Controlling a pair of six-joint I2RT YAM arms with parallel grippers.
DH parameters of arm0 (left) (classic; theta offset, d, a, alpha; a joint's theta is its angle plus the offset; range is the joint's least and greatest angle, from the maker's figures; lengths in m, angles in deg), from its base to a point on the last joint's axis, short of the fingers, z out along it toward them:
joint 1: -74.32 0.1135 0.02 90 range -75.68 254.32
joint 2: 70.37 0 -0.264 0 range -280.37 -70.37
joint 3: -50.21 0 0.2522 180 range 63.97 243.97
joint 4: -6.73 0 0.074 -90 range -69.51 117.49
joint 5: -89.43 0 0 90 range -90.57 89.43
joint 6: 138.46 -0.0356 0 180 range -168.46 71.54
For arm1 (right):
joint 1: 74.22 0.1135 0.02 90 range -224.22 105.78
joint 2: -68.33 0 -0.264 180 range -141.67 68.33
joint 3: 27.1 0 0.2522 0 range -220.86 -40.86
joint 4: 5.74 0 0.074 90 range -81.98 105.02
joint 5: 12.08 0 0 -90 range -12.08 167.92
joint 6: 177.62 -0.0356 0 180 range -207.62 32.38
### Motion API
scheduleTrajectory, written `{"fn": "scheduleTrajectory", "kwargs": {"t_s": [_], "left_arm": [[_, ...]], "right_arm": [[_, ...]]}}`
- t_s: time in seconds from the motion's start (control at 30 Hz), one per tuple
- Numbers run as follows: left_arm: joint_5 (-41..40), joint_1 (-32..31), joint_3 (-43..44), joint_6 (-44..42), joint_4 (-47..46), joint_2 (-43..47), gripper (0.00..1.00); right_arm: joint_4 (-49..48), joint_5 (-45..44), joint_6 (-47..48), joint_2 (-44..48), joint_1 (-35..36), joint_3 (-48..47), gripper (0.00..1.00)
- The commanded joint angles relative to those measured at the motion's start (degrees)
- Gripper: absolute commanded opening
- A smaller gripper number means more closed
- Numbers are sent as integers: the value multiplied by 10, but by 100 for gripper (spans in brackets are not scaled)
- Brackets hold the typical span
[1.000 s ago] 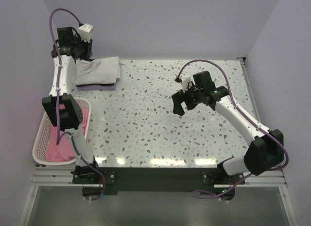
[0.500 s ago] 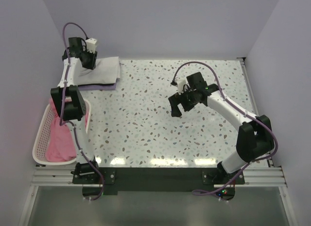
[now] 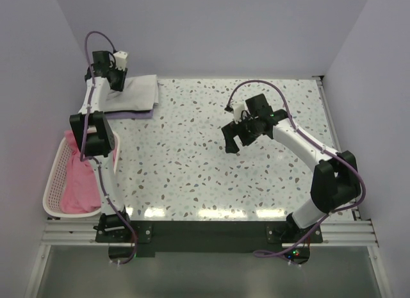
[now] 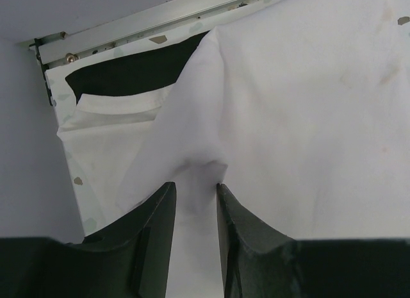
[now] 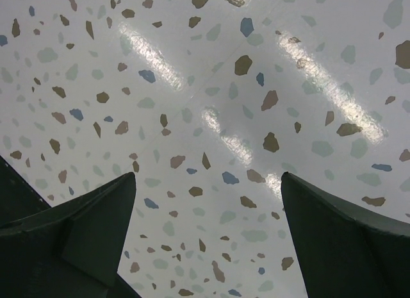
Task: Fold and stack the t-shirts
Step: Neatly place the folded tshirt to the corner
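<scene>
A folded white t-shirt [image 3: 136, 91] lies at the table's back left on top of a lavender t-shirt [image 3: 131, 114] whose edge peeks out below it. My left gripper [image 3: 117, 80] sits on the white shirt's left side. In the left wrist view it [image 4: 194, 186] is shut on a puckered fold of the white shirt [image 4: 307, 106], with a black t-shirt [image 4: 128, 74] showing beyond it. Pink t-shirts [image 3: 80, 186] lie in the basket. My right gripper [image 3: 234, 141] is open and empty above the bare table middle [image 5: 208, 182].
A pale pink lattice basket [image 3: 51, 182] stands at the left edge near the left arm's base. The speckled table [image 3: 211, 176] has a metal rail along its back edge [image 4: 160, 19] and walls close behind and on both sides.
My left gripper has come down and right from the back corner onto the white shirt and stays there. The right arm has drawn its elbow in; its gripper came down slightly.
</scene>
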Motion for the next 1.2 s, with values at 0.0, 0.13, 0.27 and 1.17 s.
{"fn": "scheduleTrajectory", "kwargs": {"t_s": [0.0,0.13,0.27,1.17], "left_arm": [[10,2,25,0,-24,-4,36],[6,2,25,-2,-27,-13,33],[3,3,28,-6,-36,-23,33],[-98,18,-4,-21,-221,-11,0]], "right_arm": [[5,6,-3,-7,0,-20,99],[4,5,-3,-8,-1,-19,99],[5,2,-2,-10,-1,-19,99],[8,0,1,-22,-1,-16,99]]}}
